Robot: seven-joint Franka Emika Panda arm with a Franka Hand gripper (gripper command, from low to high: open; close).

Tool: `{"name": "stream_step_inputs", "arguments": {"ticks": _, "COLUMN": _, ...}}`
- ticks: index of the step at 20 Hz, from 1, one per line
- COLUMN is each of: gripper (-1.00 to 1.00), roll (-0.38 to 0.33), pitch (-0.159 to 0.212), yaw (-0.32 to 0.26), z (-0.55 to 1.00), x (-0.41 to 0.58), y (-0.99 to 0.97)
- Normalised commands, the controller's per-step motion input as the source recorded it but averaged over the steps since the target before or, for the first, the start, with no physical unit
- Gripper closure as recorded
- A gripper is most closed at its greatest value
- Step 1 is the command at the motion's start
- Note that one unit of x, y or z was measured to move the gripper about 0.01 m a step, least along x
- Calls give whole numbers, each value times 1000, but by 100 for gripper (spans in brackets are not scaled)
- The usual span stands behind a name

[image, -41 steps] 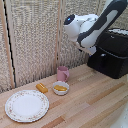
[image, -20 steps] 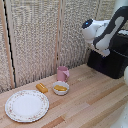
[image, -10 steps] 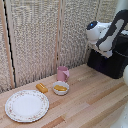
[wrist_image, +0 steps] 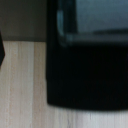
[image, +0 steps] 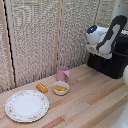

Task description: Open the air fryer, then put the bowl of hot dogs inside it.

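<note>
We are hovering the gripper over the air fryer at the tabletop's far right edge; jaws open. Bowl is sitting mid-tabletop beside a pink cup.

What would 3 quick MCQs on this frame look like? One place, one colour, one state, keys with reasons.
1. Where does the bowl sit?
A. inside the air fryer
B. on the table between the plate and the pink cup
C. on the plate

2. What colour is the cup?
A. pink
B. green
C. blue

3. What is the state of the hot dogs?
A. held by the arm
B. spilled on the table
C. resting in the bowl, untouched

Answers:
1 B: in the exterior view the bowl stands on the wood beside the plate, in front of the cup.
2 A: the cup is plainly pink.
3 C: the arm is up by the air fryer, far from the bowl.
</note>
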Motion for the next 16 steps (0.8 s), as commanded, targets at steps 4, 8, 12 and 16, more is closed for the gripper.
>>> {"name": "stream_step_inputs", "arguments": {"ticks": 4, "gripper": 100, "roll": 0, "pitch": 1, "yaw": -17, "z": 0, "x": -7, "y": -10}}
{"name": "stream_step_inputs", "arguments": {"ticks": 8, "gripper": 100, "roll": 16, "pitch": 4, "yaw": -27, "z": 0, "x": -78, "y": 0}}
{"name": "stream_step_inputs", "arguments": {"ticks": 12, "gripper": 100, "roll": 134, "pitch": 6, "yaw": 0, "z": 111, "x": -9, "y": -158}}
{"name": "stream_step_inputs", "arguments": {"ticks": 16, "gripper": 100, "roll": 238, "pitch": 13, "yaw": 0, "z": 272, "x": -4, "y": -154}}
